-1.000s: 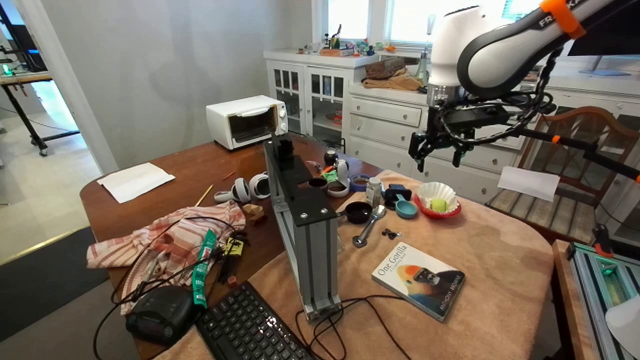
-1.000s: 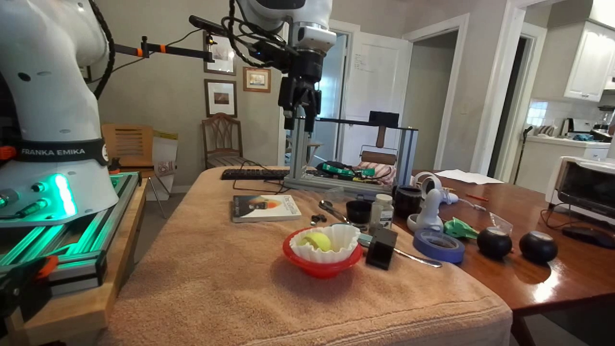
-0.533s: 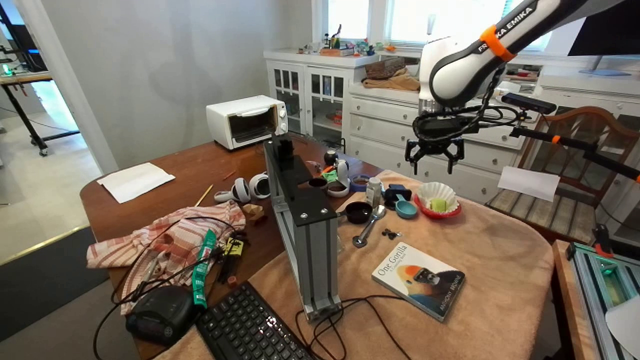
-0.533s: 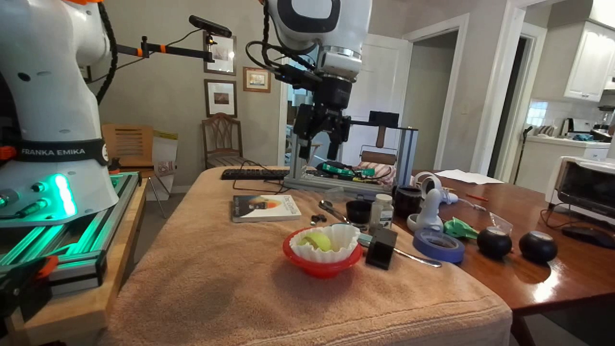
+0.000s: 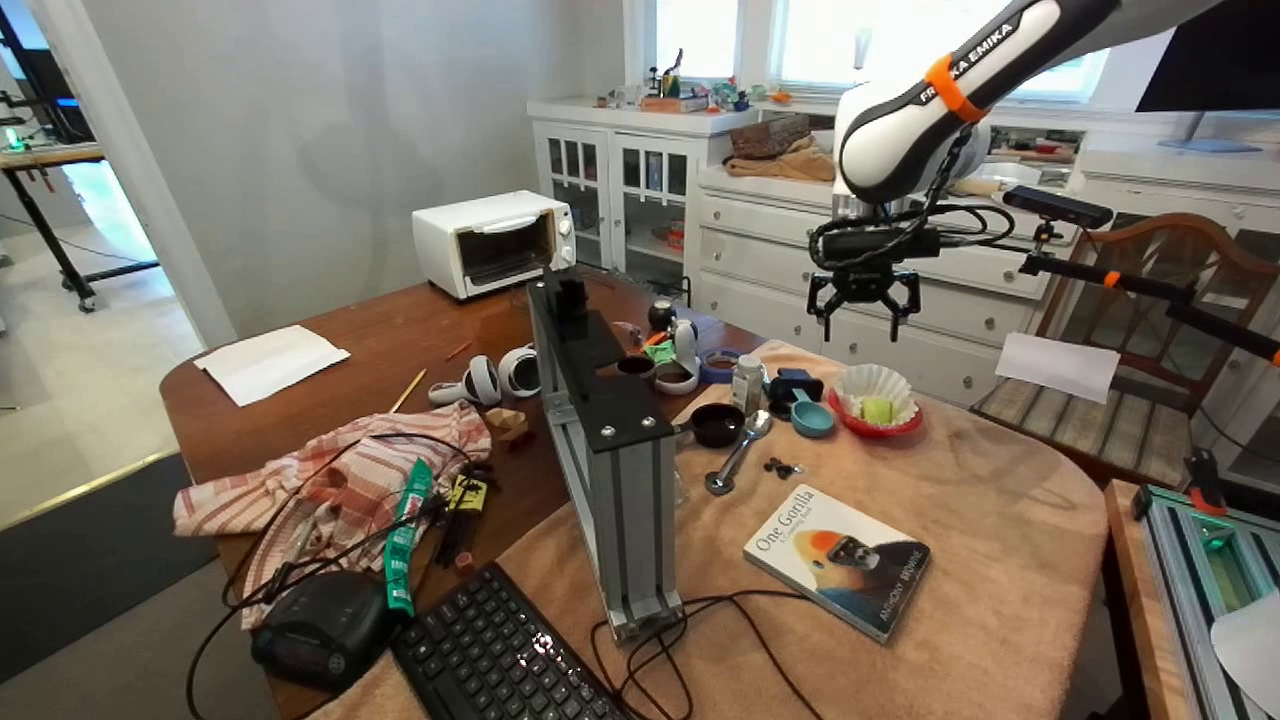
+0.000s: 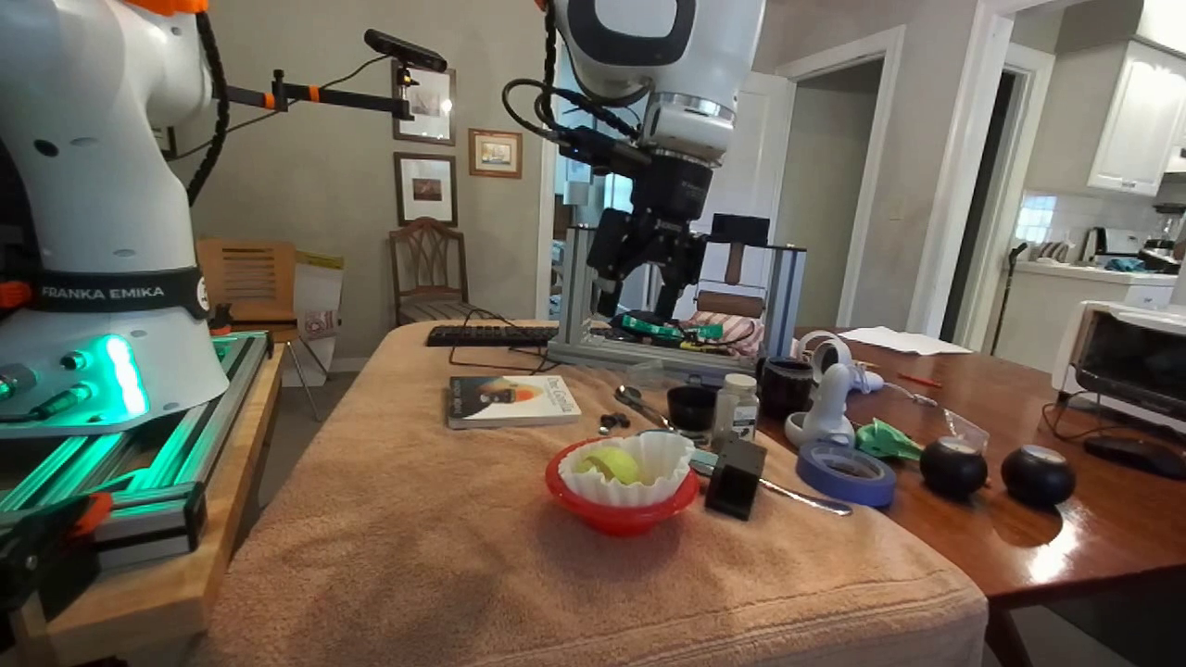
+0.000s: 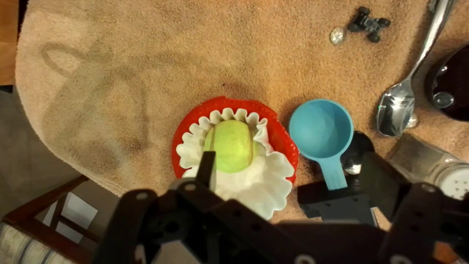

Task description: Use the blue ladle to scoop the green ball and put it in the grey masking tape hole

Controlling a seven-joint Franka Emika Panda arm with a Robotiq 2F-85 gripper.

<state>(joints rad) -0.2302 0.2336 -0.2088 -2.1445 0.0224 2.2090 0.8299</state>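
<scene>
The green ball (image 7: 231,146) lies in a white fluted paper liner inside a red bowl (image 7: 205,109); it also shows in both exterior views (image 5: 877,410) (image 6: 613,463). The blue ladle (image 7: 320,128) lies beside the bowl, cup up, its short handle over a black block (image 7: 340,203). In an exterior view the ladle (image 5: 812,420) shows whole. A blue-purple tape roll (image 6: 845,474) lies flat near the cloth's edge, its hole up; no grey one shows. My gripper (image 5: 861,328) is open and empty, pointing down, well above the ladle and bowl (image 6: 637,310).
A metal spoon (image 7: 397,106), a shaker jar (image 6: 737,412) and a dark cup (image 5: 716,425) stand close to the ladle. A tall aluminium frame (image 5: 640,530) rises from the table. A book (image 5: 838,560) lies on the cloth. White controllers (image 6: 825,417) sit behind the tape roll.
My gripper has moved left in one exterior view, right and down in the other, and has turned so its two fingers show spread. The objects on the table have not moved.
</scene>
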